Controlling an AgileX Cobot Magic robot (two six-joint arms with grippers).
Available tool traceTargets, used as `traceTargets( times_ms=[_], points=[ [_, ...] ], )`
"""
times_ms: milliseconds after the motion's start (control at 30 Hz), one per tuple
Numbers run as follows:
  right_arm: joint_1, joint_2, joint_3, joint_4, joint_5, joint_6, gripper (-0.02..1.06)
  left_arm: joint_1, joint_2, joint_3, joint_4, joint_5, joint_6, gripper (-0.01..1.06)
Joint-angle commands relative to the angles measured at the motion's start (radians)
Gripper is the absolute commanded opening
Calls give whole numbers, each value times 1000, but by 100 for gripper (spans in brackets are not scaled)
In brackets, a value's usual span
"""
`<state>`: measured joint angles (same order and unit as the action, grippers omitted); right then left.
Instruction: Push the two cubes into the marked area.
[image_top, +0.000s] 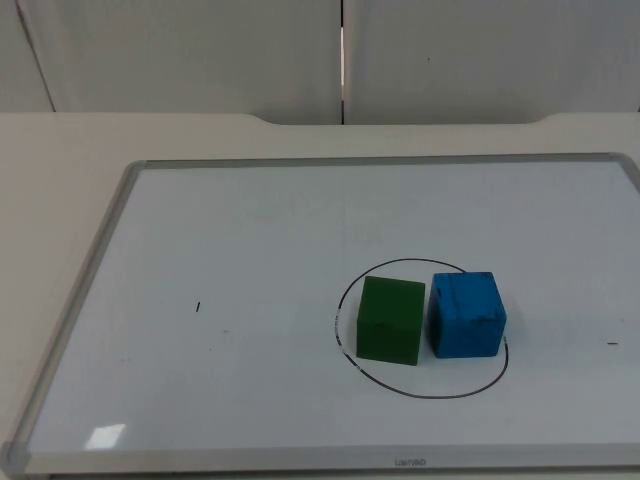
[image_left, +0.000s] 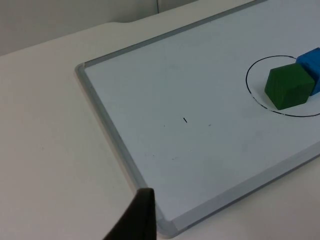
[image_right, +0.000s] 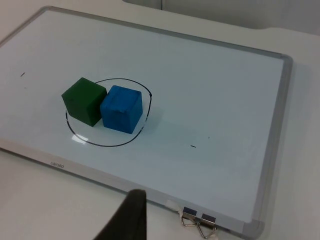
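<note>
Now, sweeping from the left: the left tool hangs back off the whiteboard's left front corner, over the bare counter, and whether it is wide or narrow I cannot tell. Looks like that arm is just waiting.

Moving across the board, we reach the marked circle, drawn right of centre and toward the front edge. Inside it sits the green cube, and touching its right side is the blue cube. The green one is well within the line; the blue one's right edge sits on or just at the line on that side, too close to call.

Further right, the right tool hovers beyond the board's front edge, near two binder clips at its right front corner; its opening I cannot tell either.

By my read the pushing is essentially done. If anything remains, it calls for a light nudge of the blue cube leftward.
</note>
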<state>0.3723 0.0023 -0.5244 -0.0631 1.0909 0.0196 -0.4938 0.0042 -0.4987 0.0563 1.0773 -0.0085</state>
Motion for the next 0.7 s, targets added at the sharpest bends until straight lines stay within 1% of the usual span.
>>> traceTargets(
  times_ms=[0, 667],
  points=[
    [-2, -2, 9, -5, -13, -9, 105, -4, -4, 3, -10, -1, 2, 105],
    [-2, -2, 9, -5, -13, -9, 105, -4, -4, 3, -10, -1, 2, 105]
  ],
)
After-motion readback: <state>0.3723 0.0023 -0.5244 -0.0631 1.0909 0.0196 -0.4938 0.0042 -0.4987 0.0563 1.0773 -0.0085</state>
